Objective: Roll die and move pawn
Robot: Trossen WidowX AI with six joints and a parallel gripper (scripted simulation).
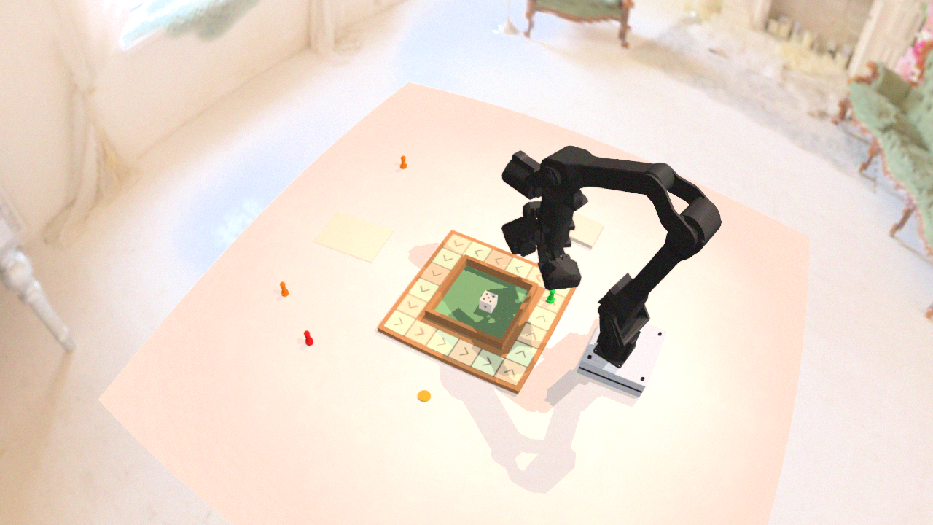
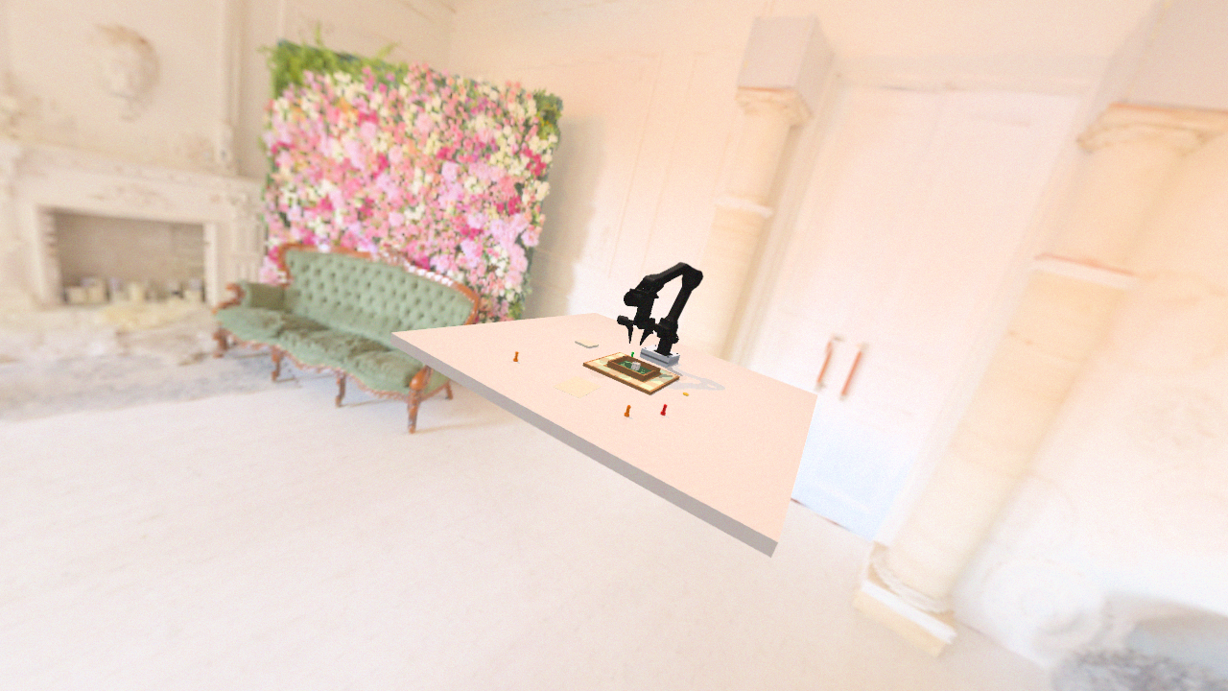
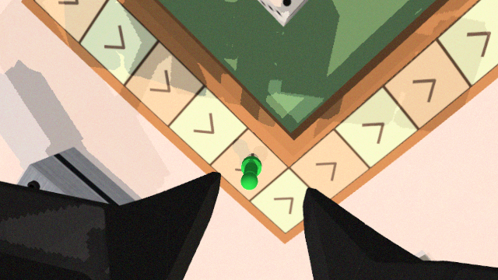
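The white die [image 1: 488, 300] [image 2: 635, 366] [image 3: 285, 9] rests on the green floor of the dice tray [image 1: 464, 332] [image 3: 292, 152], with several black pips on its top face. The board [image 1: 450, 361] [image 2: 618, 379] [image 3: 447, 112] surrounds the tray with arrowed squares. The green pawn [image 1: 551, 297] [image 2: 632, 353] [image 3: 250, 169] stands upright on a peach square beside a pale corner square. My gripper [image 2: 636, 342] [image 3: 262, 189] is open and empty, above that corner of the board. In the wrist view the pawn shows between the fingertips, nearer the left one; the top view hides the fingertips.
Two orange pawns [image 1: 403, 162] [image 1: 284, 289], a red pawn [image 1: 308, 337] [image 2: 663, 410] and a yellow disc [image 1: 423, 395] are around the board. A flat pale sheet [image 1: 354, 237] and a pale block [image 1: 589, 231] also lie on the table. My base [image 1: 622, 362] stands beside the board.
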